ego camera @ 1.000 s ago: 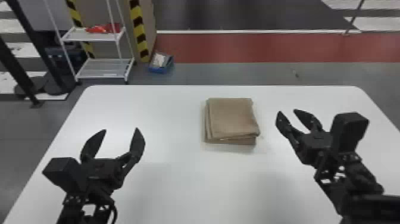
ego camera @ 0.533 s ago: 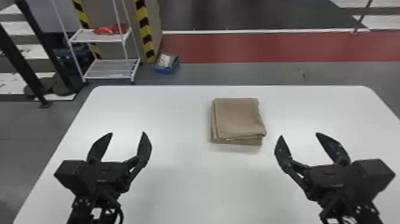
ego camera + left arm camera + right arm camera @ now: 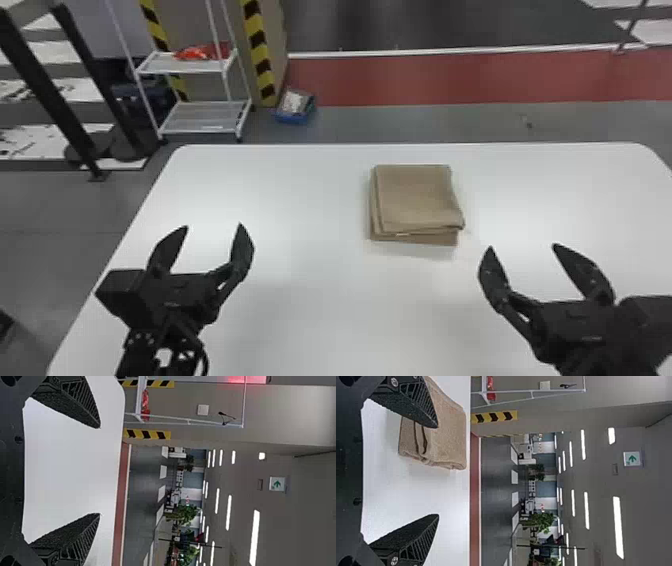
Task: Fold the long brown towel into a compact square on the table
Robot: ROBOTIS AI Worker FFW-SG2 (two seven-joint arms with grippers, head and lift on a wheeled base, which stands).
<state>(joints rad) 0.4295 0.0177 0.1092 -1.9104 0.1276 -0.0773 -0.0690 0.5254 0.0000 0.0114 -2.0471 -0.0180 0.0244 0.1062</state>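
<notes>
Near-right of the squarely folded brown cloth towel [image 3: 416, 197], the closer, black right pincer [image 3: 523, 246] gapes wide and empty.

We see matt, slightly rough cloth in the brown towel [image 3: 417, 197], and a smooth white tabletop [image 3: 300, 310] with a faint sheen. On the left gripper [image 3: 213, 225] and right gripper [image 3: 522, 246] we find matt black fingers [image 3: 409, 407], grainy on their inner faces. The rack [image 3: 200, 120] looks to us like smooth painted metal, the blue bin [image 3: 294, 119] like plastic
</notes>
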